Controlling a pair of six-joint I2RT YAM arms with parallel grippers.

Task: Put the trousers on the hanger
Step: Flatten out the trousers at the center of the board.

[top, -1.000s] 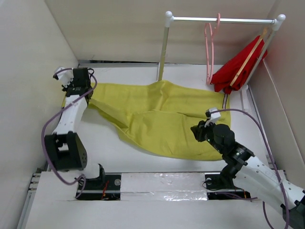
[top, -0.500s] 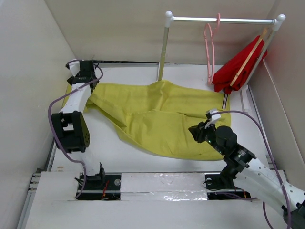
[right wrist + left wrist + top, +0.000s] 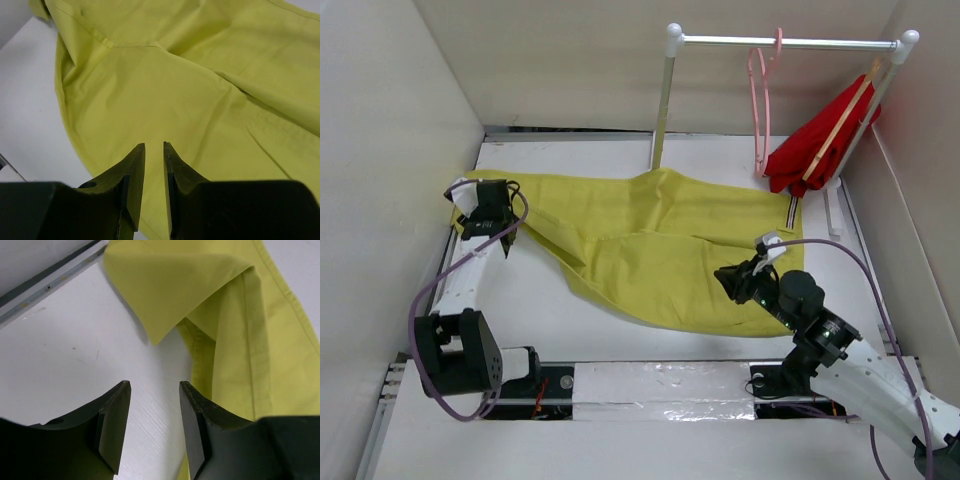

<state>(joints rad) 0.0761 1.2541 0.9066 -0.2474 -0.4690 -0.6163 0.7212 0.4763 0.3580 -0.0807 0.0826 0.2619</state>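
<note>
The mustard-yellow trousers [image 3: 660, 240] lie spread flat across the table, with a folded corner [image 3: 165, 290] in the left wrist view. The pink hanger [image 3: 760, 110] hangs empty by its hook on the rail at the back right. My left gripper [image 3: 503, 232] [image 3: 155, 385] is open at the trousers' left end. Only white table shows between its fingers, and the fabric lies just to their right. My right gripper [image 3: 725, 278] [image 3: 154, 145] hovers over the trousers' near right part, its jaws a narrow gap apart with nothing between them.
A metal rail [image 3: 790, 42] on two posts stands at the back. A red garment [image 3: 815, 150] on a wooden hanger hangs at its right end. White walls close in the left, back and right sides. A taped strip [image 3: 660, 385] runs along the near edge.
The left gripper has come from the back left corner towards the near side, along the trousers' left end, and it has opened. The right gripper shifted slightly. The trousers lie as before.
</note>
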